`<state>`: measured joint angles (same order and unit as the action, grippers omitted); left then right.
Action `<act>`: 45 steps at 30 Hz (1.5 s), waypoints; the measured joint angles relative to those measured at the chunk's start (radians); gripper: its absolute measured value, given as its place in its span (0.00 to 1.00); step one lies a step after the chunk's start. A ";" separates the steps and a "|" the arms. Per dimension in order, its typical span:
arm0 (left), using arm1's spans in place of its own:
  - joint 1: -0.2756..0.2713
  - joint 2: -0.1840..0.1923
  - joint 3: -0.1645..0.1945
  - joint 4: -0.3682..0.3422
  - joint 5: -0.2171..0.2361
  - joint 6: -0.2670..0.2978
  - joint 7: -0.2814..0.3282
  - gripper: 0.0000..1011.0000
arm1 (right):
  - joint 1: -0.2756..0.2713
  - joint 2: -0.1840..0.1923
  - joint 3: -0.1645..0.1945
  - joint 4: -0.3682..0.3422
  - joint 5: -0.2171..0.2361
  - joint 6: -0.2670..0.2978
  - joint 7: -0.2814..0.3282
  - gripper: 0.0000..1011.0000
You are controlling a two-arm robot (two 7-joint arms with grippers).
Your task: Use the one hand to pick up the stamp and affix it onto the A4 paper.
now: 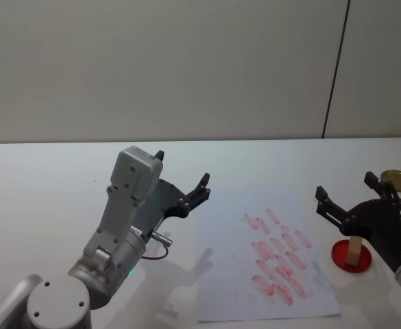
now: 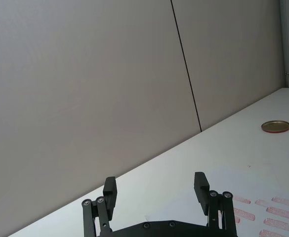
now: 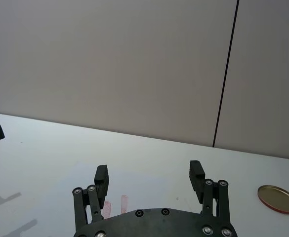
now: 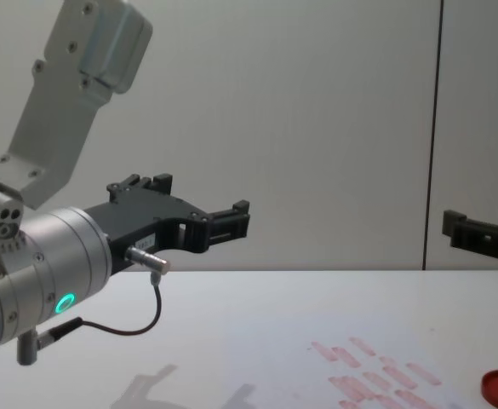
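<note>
Your white table (image 1: 49,178) carries the A4 paper (image 1: 224,274) toward the robot's side, with rows of pinkish-red marks on it. The left gripper (image 1: 182,168) hangs raised over the table just left of the paper, its fingers spread and empty. Your right gripper (image 1: 345,185) hovers off the paper's right edge, fingers wide apart with nothing between them, above the red ink pad (image 1: 341,257). A round gold lid (image 1: 397,180) lies farther back on the right. The stamp (image 1: 353,250) stands upright on the ink pad, just right of the paper, below the right gripper and clear of it.
</note>
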<state>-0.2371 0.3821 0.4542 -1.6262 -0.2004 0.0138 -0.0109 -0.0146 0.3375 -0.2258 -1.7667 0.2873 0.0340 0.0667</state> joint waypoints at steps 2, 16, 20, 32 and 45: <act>0.000 0.000 0.000 0.000 0.000 0.000 0.000 0.98 | 0.000 0.000 0.000 0.000 0.000 0.000 0.000 0.99; 0.000 0.000 0.000 0.000 0.000 0.000 0.000 0.98 | 0.000 0.000 0.000 0.000 0.000 0.000 0.000 0.99; 0.000 0.000 0.000 0.000 0.000 0.000 0.000 0.98 | 0.000 0.000 0.000 0.000 0.000 0.000 0.000 0.99; 0.000 0.000 0.000 0.000 0.000 0.000 0.000 0.98 | 0.000 0.000 0.000 0.000 0.000 0.000 0.000 0.99; 0.000 0.000 0.000 0.000 0.000 0.000 0.000 0.98 | 0.000 0.000 0.000 0.000 0.000 0.000 0.000 0.99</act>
<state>-0.2371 0.3822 0.4542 -1.6262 -0.2004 0.0138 -0.0109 -0.0145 0.3373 -0.2258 -1.7668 0.2873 0.0340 0.0667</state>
